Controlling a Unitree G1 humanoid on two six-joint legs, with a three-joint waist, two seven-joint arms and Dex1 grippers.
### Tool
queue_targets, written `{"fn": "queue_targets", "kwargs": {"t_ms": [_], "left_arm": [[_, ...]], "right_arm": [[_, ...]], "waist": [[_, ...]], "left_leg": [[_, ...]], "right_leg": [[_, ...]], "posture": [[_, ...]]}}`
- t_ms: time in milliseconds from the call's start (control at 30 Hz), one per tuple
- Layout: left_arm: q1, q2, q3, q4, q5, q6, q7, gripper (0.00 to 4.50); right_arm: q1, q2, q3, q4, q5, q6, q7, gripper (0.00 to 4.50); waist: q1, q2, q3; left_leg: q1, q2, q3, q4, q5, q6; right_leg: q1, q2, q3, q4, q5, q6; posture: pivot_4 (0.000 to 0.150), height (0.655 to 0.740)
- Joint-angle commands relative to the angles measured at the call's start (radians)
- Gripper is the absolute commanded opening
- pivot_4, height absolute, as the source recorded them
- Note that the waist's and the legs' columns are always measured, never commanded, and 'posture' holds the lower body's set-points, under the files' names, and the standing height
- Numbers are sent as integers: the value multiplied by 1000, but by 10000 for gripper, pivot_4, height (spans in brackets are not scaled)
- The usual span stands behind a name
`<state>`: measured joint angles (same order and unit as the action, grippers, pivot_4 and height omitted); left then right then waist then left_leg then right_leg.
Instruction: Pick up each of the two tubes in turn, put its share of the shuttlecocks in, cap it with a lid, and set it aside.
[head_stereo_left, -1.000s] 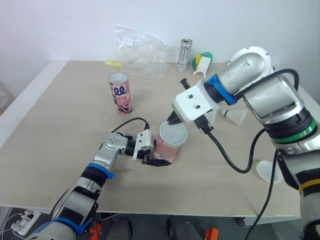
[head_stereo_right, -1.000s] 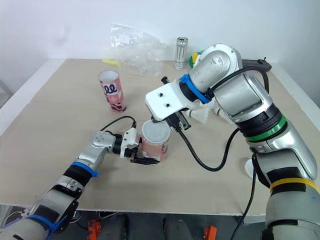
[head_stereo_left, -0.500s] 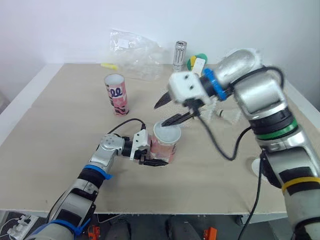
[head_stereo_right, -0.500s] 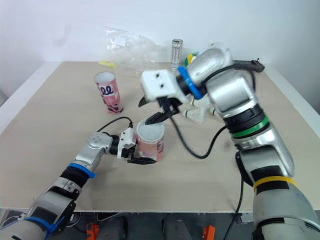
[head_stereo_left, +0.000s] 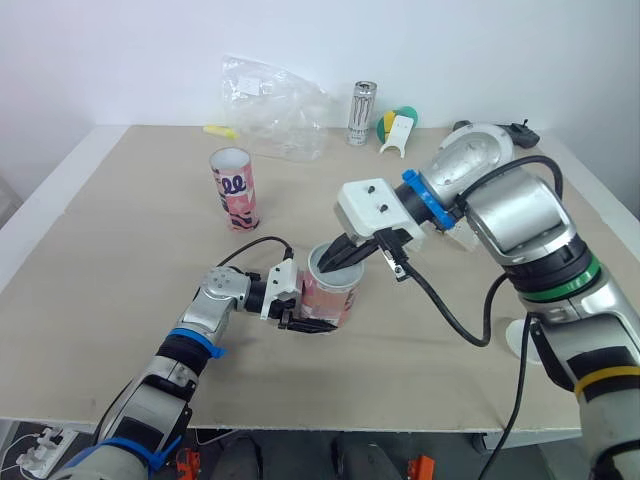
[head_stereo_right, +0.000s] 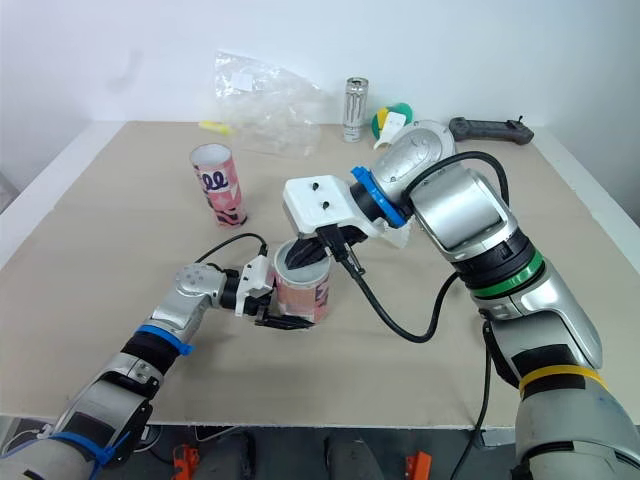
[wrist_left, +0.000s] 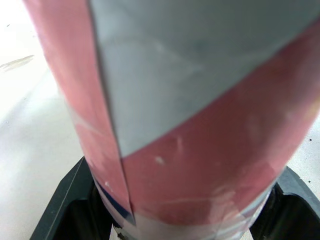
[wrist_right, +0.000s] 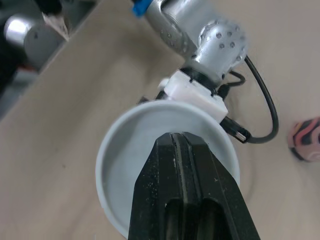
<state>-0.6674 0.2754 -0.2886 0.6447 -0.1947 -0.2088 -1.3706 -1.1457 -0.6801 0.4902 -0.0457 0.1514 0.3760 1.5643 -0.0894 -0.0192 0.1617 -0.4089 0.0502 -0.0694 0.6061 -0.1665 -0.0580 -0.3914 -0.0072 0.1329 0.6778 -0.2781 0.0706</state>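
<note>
My left gripper (head_stereo_left: 310, 312) grips the lower part of a pink patterned tube (head_stereo_left: 330, 298), holding it upright on the table. In the left wrist view the tube (wrist_left: 190, 125) sits between both black fingers (wrist_left: 60, 215). A whitish lid (wrist_right: 130, 165) lies on the tube's mouth. My right gripper (head_stereo_left: 328, 262) is shut, its fingertips (wrist_right: 182, 145) together and resting down inside that lid's rim. A second pink tube (head_stereo_left: 235, 188) stands upright farther back on the left, its top uncovered. A loose white lid (head_stereo_left: 522, 338) lies on the table at the right, partly behind my right arm.
At the table's back edge are a crumpled clear plastic bag (head_stereo_left: 275, 105), a silver can (head_stereo_left: 363, 100) and a green-and-yellow item with a white tag (head_stereo_left: 400, 125). A black handle-shaped tool (head_stereo_right: 490, 128) lies at the back right. My right arm's cable (head_stereo_left: 450, 310) loops over the table.
Half a second ago the right gripper was lifted and open above the tube. It has since come down shut onto the lid. The left gripper kept its hold; the camera shifted slightly.
</note>
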Motion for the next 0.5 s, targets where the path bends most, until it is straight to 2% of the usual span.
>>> {"fn": "queue_targets", "kwargs": {"t_ms": [33,233,300,400,500], "left_arm": [[28,29,-28,62,73,40,15,28133],[35,30,-27,51,71,48,19,28133],[37,30,-28,47,70,50,22,28133],[42,32,-28,40,68,52,23,28133],[47,34,-28,35,69,52,23,28133]], "right_arm": [[23,3,72,-5,-57,-52,44,372],[11,22,141,99,-204,-217,29,372],[2,40,98,109,-163,-213,32,372],[-19,61,-8,94,-19,-134,43,372],[-42,53,-89,99,49,-30,31,8572]], "waist": [[0,0,0],[-2,-4,-8],[-6,-7,-10],[-10,-8,-10],[-10,-5,-7]], "left_leg": [[2,0,0,-1,0,0],[5,0,0,-2,0,0],[7,0,0,-2,-1,-1],[7,0,-1,-2,-2,-3],[4,0,0,-2,-1,-1]], "right_leg": [[0,0,0,-1,0,0],[1,0,0,-1,0,0],[2,0,0,-1,0,0],[1,-1,0,-2,0,0],[0,-1,0,-2,0,-1]], "posture": [[1500,7400],[1500,7400],[1500,7400],[1500,7400],[1500,7400]]}}
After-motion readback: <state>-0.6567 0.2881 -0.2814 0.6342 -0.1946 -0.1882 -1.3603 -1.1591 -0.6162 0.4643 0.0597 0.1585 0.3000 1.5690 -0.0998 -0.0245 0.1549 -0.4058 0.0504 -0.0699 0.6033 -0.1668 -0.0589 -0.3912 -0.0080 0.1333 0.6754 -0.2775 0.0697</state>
